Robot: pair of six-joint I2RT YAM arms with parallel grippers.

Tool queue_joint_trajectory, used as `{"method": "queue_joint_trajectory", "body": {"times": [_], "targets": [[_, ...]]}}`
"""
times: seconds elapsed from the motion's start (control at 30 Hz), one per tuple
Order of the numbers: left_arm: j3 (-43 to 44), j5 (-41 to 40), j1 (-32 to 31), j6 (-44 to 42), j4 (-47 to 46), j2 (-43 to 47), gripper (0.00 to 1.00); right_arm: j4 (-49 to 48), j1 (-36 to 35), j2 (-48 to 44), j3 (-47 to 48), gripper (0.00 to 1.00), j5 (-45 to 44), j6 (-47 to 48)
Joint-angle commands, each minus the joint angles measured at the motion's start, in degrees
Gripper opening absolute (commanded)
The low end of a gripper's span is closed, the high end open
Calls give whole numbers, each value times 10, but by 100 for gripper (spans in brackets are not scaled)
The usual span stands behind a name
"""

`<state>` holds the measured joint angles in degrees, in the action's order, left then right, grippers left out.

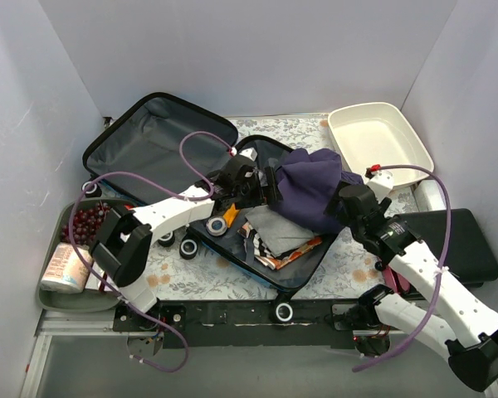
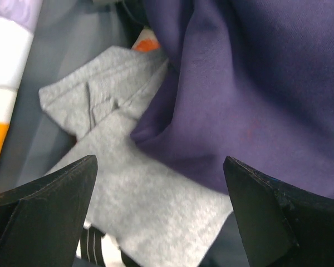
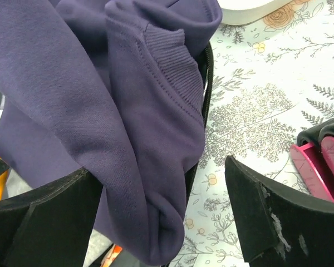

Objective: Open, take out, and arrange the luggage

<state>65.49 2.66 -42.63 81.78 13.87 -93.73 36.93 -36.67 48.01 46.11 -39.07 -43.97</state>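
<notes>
Already the luggage (image 1: pixel 149 137) lies open on the bench (image 1: pixel 207 278). Its lid is thrown back toward the far left with the grey lining bare, and its base sits in the middle between the two arms. So the opening looks done, while the taking out has barely begun.

A bunched purple garment (image 1: pixel 311 186) fills the far right part of the base and spills over its right edge. The left arm (image 1: pixel 170 211) reaches in from the left, and its jaws stand wide apart just above the seam where that garment overlaps a folded grey cloth (image 1: pixel 274 222). They hold nothing. The right arm (image 1: pixel 415 265) comes in from the other side. Its jaws are also spread wide, straddling a hanging fold of the purple garment at the luggage's rim without closing on it.

Plenty lies in the base: the grey cloth, a striped and patterned bundle (image 1: pixel 286 249) beneath it, and a roll of tape (image 1: pixel 218 225) near the left wall.

A white tub (image 1: pixel 369 137) at the far right looks unfilled, and a flat black case (image 1: pixel 456 240) lies just beside the right arm. A grey tray (image 1: pixel 66 294) on the left holds red berries (image 1: pixel 87 220).

By this reading the purple garment is the first thing to be lifted out, and arranging has not started.
</notes>
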Motion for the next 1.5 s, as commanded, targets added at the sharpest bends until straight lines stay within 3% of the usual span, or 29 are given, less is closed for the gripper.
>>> {"method": "queue_joint_trajectory", "body": {"times": [0.0,0.1,0.4,0.97,1.07,1.1,1.17,1.23,1.3,1.37,1.47], "targets": [[49,2,-2,-40,-28,-36,98,-89,83,21,-2,95,85,79],[64,18,-2,-65,-39,-60,98,-165,131,29,-22,95,179,108],[70,49,-2,-64,-53,-87,98,-272,213,81,-56,96,323,164],[64,35,-2,-61,-48,-96,98,-257,218,214,-72,96,375,102],[61,31,-2,-60,-48,-93,98,-277,217,227,-84,85,378,92],[60,29,-2,-60,-48,-90,98,-284,217,226,-87,66,379,92],[58,24,-2,-61,-47,-87,98,-294,217,213,-94,46,377,92],[55,19,-2,-61,-46,-80,98,-314,218,197,-96,2,376,97],[56,18,-2,-63,-43,-73,98,-356,218,150,-116,1,414,114],[61,17,-2,-73,-27,-55,98,-481,218,104,-146,1,443,110],[59,-9,-2,-79,-13,3,98,-493,218,30,-147,1,408,73]]}}
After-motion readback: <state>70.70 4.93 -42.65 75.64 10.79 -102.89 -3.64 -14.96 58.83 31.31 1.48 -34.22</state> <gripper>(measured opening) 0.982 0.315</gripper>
